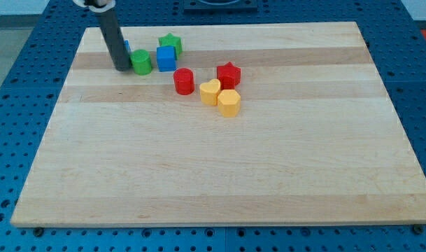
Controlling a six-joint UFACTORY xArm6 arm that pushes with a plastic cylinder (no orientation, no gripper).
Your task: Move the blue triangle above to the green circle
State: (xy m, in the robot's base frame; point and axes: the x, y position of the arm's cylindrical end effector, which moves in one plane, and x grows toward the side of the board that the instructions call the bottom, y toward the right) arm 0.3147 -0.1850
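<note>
The green circle (142,62) sits near the board's top left. The blue triangle (126,47) is mostly hidden behind my rod; only a blue sliver shows just above and left of the green circle. My tip (121,68) rests on the board right next to the green circle's left side, in front of the blue triangle.
A blue cube (166,59) stands right of the green circle, with a green star (171,44) behind it. A red cylinder (184,81), a red star (229,73), a yellow heart (210,92) and a yellow hexagon (229,103) cluster towards the middle. The wooden board (219,175) lies on a blue perforated table.
</note>
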